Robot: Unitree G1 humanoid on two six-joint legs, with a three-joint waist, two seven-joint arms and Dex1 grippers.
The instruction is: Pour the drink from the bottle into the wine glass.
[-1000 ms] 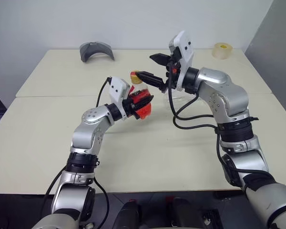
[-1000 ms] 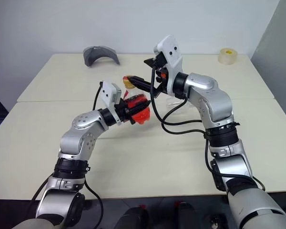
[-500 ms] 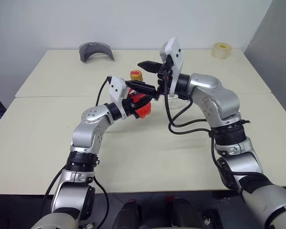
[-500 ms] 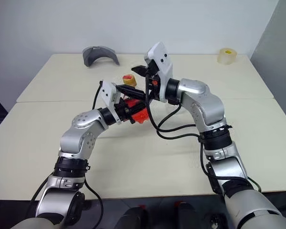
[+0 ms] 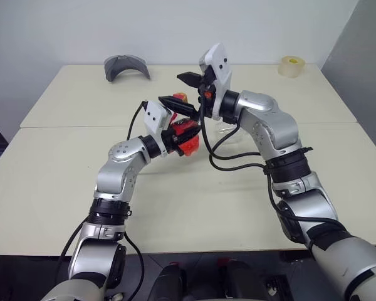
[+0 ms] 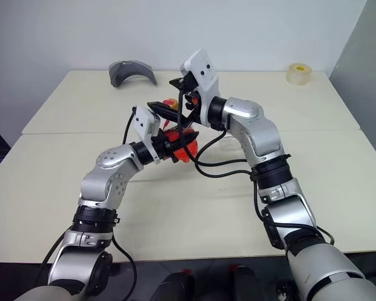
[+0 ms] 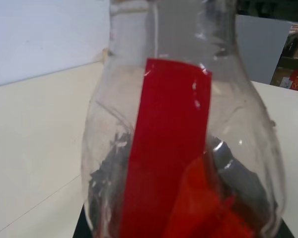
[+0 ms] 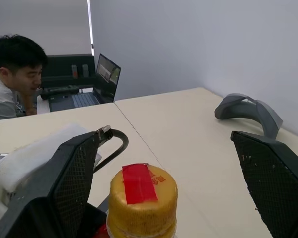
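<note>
My left gripper (image 5: 183,133) is shut on the body of the bottle (image 5: 189,144), holding it upright above the table's middle. The red drink (image 7: 203,203) lies low in the clear body, behind a red label strip. My right gripper (image 5: 179,89) is open, with one black finger on each side of the yellowish cap (image 8: 143,196) and a gap between cap and fingers (image 8: 54,183). The wine glass (image 5: 225,129) stands on the table just right of the bottle, mostly hidden behind my right forearm.
A grey curved object (image 5: 126,66) lies at the table's far left, and a roll of tape (image 5: 291,65) at the far right corner. A seam crosses the table (image 5: 62,126). A person (image 8: 15,74) sits by a laptop (image 8: 97,82) beyond the table.
My right gripper has moved left, from beside the bottle to over its top, and its open fingers now flank the cap. The left gripper and bottle have stayed put.
</note>
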